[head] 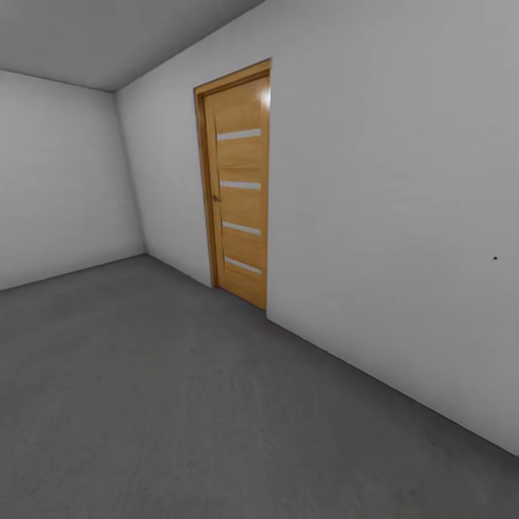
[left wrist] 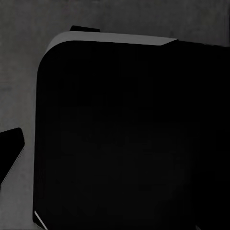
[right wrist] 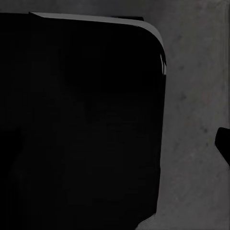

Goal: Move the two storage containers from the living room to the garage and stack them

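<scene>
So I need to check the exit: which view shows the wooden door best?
The head view: the closed wooden door stands whole in the white wall. Both wrist views look down at grey floor past a black body, no door.

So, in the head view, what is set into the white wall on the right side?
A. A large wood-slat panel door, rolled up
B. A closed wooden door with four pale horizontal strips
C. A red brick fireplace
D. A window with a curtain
B: the wooden door stands shut in its frame in the white wall, with four pale horizontal strips across it, above the dark grey floor.
</scene>
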Robot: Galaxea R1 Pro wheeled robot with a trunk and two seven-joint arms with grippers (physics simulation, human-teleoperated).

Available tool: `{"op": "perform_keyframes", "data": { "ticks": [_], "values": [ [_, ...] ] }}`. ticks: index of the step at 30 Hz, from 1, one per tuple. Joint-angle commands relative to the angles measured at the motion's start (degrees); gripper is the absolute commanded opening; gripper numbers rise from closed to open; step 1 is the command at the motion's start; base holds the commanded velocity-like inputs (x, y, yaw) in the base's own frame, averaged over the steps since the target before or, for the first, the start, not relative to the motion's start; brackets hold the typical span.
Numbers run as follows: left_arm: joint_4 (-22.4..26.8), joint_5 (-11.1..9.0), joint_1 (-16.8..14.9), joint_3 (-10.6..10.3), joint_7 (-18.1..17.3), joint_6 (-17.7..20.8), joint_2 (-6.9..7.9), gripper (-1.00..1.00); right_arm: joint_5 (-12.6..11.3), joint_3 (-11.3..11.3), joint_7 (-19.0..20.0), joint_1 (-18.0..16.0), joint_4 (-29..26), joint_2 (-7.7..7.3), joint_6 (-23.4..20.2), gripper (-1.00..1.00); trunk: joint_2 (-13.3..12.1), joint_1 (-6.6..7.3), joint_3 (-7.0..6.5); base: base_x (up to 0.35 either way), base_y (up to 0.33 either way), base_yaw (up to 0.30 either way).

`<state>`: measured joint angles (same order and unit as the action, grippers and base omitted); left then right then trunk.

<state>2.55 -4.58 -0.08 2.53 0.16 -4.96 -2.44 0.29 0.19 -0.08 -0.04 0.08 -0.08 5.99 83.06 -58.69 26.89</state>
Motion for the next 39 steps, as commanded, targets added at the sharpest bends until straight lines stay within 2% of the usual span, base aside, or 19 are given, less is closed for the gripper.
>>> {"op": "perform_keyframes", "data": {
  "ticks": [1, 15, 39],
  "values": [
    [0.0, -0.4, 0.0, 0.2, 0.0, -0.1, -0.02, 1.00, 0.0, 0.0, 0.0, 0.0, 0.0, -0.01, 0.4, 1.00, 0.0, -0.03, 0.04, 0.321, 0.000, 0.000],
    [0.0, -0.4, 0.0, 0.2, 0.0, -0.1, -0.02, 1.00, 0.2, 0.4, 0.0, 0.0, 0.0, -0.15, 2.0, 1.00, 0.0, -0.03, 0.04, 0.321, 0.000, 0.009],
    [0.0, -0.4, 0.0, 0.2, 0.0, -0.2, -0.02, 1.00, 0.3, 0.5, 0.0, 0.0, 0.0, -0.36, 1.9, 1.00, 0.0, -0.03, 0.04, 0.321, 0.000, 0.254]
  ]
}}
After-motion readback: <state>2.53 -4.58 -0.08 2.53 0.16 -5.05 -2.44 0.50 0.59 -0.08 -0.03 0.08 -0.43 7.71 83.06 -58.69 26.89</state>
